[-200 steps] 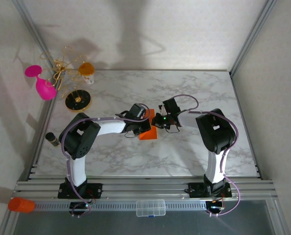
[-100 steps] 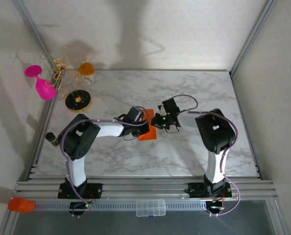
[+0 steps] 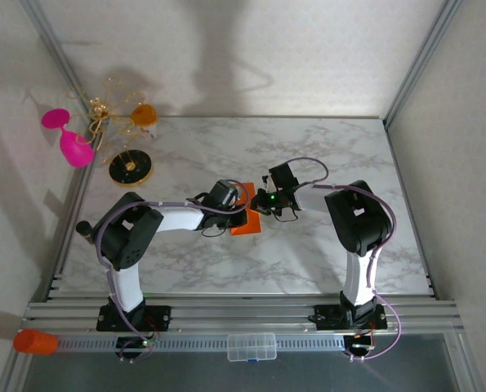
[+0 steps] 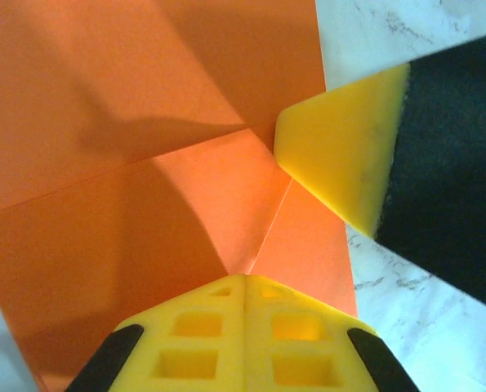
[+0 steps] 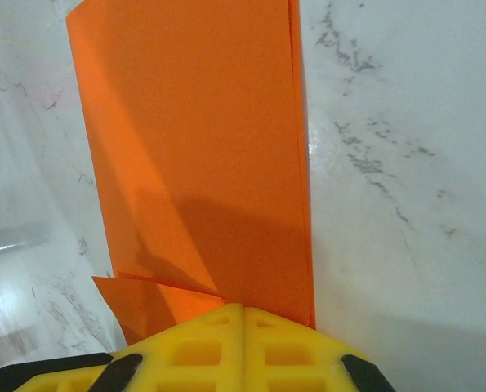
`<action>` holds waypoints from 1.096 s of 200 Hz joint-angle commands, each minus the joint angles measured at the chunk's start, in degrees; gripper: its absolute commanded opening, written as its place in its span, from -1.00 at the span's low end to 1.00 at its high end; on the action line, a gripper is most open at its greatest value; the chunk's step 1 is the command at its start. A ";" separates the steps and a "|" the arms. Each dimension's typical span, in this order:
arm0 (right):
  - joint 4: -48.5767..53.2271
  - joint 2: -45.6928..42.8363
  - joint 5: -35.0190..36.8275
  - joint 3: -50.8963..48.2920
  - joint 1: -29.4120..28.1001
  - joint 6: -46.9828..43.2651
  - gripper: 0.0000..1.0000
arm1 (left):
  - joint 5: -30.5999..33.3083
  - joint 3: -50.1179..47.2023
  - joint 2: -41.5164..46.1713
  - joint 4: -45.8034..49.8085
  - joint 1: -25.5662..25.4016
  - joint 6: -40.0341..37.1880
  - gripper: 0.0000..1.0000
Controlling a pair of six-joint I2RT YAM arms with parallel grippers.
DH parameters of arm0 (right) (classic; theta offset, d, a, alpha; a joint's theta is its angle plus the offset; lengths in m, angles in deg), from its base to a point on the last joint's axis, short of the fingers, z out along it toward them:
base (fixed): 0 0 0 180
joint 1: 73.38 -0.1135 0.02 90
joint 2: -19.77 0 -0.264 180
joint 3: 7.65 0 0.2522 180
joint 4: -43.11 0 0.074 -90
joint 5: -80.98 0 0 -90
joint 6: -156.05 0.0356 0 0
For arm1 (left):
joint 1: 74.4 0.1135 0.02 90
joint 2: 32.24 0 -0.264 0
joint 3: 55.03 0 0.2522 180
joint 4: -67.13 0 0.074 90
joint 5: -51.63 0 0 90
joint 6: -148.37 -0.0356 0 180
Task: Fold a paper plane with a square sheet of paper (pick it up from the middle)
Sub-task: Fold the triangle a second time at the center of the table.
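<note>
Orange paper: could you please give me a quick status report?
Left pincer shut, right pincer shut, both tips at the paper. Paper creased, partly folded, flat on the table. Pink goblet far off, left edge.

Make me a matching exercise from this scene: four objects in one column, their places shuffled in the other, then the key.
Objects
1. sheet of paper
2. goblet
3. clear box
4. stubby cylinder

Places
a. near left corner, off the table
b. middle of the marble table
c. far left, off the table's edge
d. near side, centre, in front of the table

Pairs: 1-b, 2-c, 3-d, 4-a
</note>
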 commanded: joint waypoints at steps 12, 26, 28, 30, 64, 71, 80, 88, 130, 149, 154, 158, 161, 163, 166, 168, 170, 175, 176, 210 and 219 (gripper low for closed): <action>8.53 5.55 9.04 -2.03 0.16 0.23 -0.97 | -0.14 -3.60 0.69 13.64 0.43 -3.61 -0.98; 8.54 5.73 9.05 -1.96 0.15 0.23 -0.97 | -1.40 -4.22 1.32 13.31 0.51 -3.80 -0.99; 8.54 5.74 9.11 -1.97 0.13 0.23 -0.97 | -1.60 -4.31 1.36 13.27 0.52 -3.78 -0.99; 8.54 5.77 9.12 -1.88 0.13 0.23 -0.97 | -1.74 -4.40 1.44 13.21 0.52 -3.88 -0.99; 8.61 6.01 9.07 -1.65 0.18 0.15 -0.97 | -3.50 -5.39 2.54 13.20 0.61 -5.57 -1.00; 8.54 6.01 9.13 -1.54 0.12 0.15 -0.98 | -3.46 -5.37 2.82 13.46 0.60 -5.96 -1.00; 8.59 6.10 9.10 -1.53 0.13 0.19 -0.98 | -3.46 -5.31 3.20 13.88 0.60 -6.50 -1.00; 8.56 6.10 9.11 -1.53 0.13 0.17 -0.97 | -3.31 -5.30 3.44 14.39 0.68 -7.08 -1.00; 8.62 6.18 9.12 -1.44 0.18 0.15 -0.98 | -2.58 -6.39 4.08 15.81 1.22 -8.10 -1.00; 8.61 6.27 9.12 -1.36 0.18 0.19 -0.98 | -2.49 -7.29 4.69 16.01 1.48 -8.10 -1.00; 8.61 6.27 9.10 -1.36 0.18 0.14 -0.97 | -2.49 -7.53 4.92 16.10 1.57 -8.11 -1.00; 8.71 6.26 9.12 -1.38 0.16 0.19 -0.98 | -2.49 -7.77 5.12 16.14 1.65 -8.11 -1.00; 8.72 6.27 9.08 -1.34 0.16 0.15 -0.98 | -2.51 -7.95 5.23 16.18 1.66 -8.11 -1.00; 8.72 6.27 9.07 -1.35 0.18 0.10 -0.97 | -2.50 -8.05 5.42 16.20 1.70 -8.11 -1.00; 8.72 6.27 9.06 -1.36 0.15 0.06 -0.98 | -2.45 -8.17 5.56 16.21 1.74 -8.11 -1.00; 8.72 6.27 9.11 -1.40 0.18 0.06 -0.98 | -2.48 -8.31 5.68 16.26 1.75 -8.11 -1.00; 8.72 6.27 9.12 -1.30 0.18 0.06 -0.98 | -2.49 -8.38 5.79 16.31 1.70 -8.06 -1.00; 8.66 6.27 9.10 -1.31 0.14 0.07 -0.98 | -2.48 -8.59 6.01 16.47 1.82 -8.18 -1.00; 8.65 6.27 9.07 -1.29 0.16 0.06 -0.98 | -2.49 -8.65 6.11 16.46 1.83 -8.19 -1.00; 8.71 6.45 9.21 -1.26 0.18 0.06 -0.98 | -2.77 -9.47 7.55 17.72 1.90 -9.30 -1.00; 8.72 6.54 9.18 -1.23 0.18 0.11 -0.98 | -2.84 -9.65 7.87 18.05 1.92 -9.57 -1.00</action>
